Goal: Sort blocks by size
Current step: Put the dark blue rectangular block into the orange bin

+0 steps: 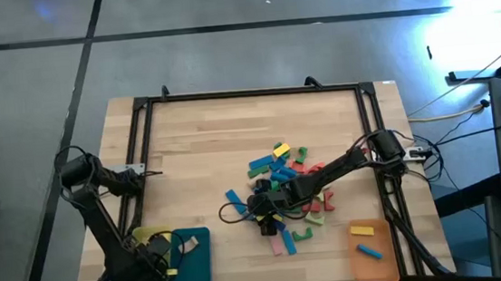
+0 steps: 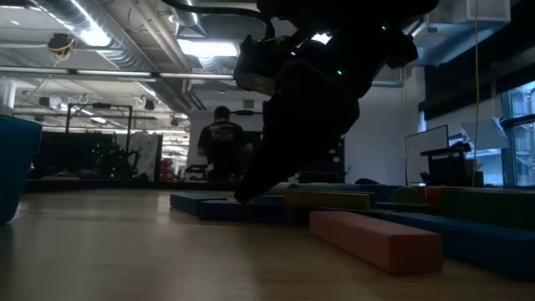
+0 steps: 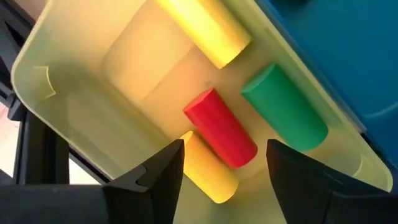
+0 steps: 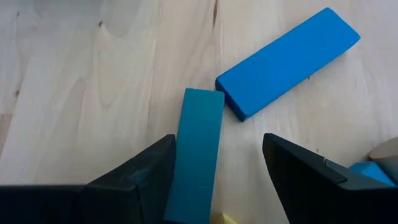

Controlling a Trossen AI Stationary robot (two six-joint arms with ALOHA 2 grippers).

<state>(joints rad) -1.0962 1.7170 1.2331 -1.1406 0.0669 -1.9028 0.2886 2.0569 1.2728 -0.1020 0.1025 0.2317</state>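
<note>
Teal, a flat block is straddled by the parted fingers of the right gripper (a brighter blue block lies just beside it), within the scattered blocks mid-table. The left gripper is held spread, empty, over the yellow tray containing four cylinders.

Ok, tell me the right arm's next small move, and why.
Probably lower and close. The right tool is open over the pile, its fingers either side of the teal bar, which lies flat on the table with a blue bar at its far end.
</note>
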